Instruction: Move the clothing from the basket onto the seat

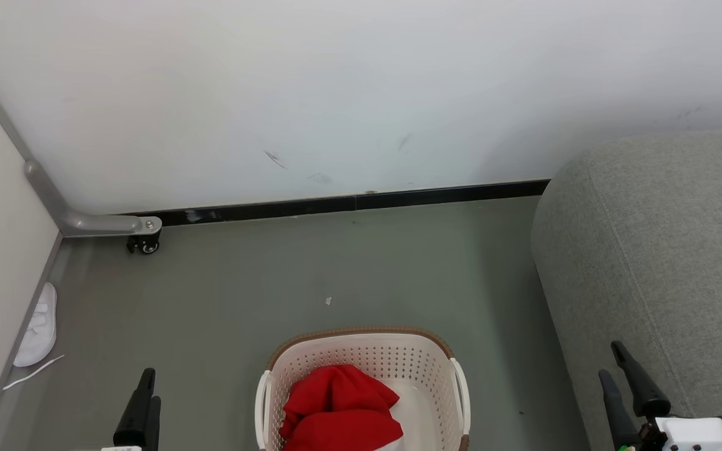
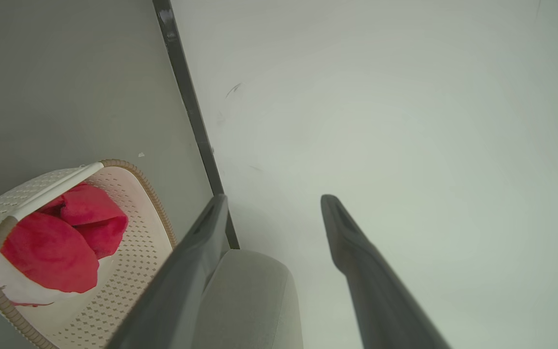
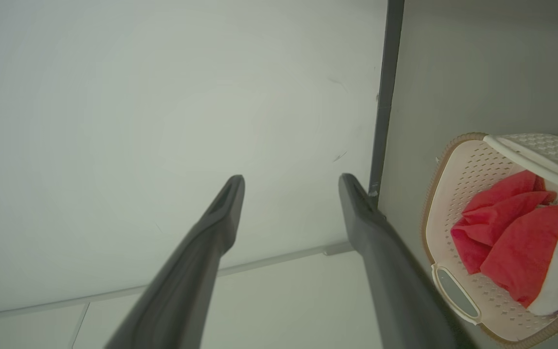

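Overhead, the clothing (image 1: pixel 339 407) lies bunched in the basket (image 1: pixel 367 357) (seat (image 1: pixel 649 250) rightward, slipper (image 1: pixel 38 326) far left). The wrist views reveal the left gripper (image 2: pixel 274 198) and right gripper (image 3: pixel 291 179) spread wide and empty, with possibly white trim beneath the red.

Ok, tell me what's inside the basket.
Inside the basket lies the clothing: bunched red fabric with a white edge, beside a bare patch of the basket's bottom. Anything beneath the pile is covered, so I cannot tell.
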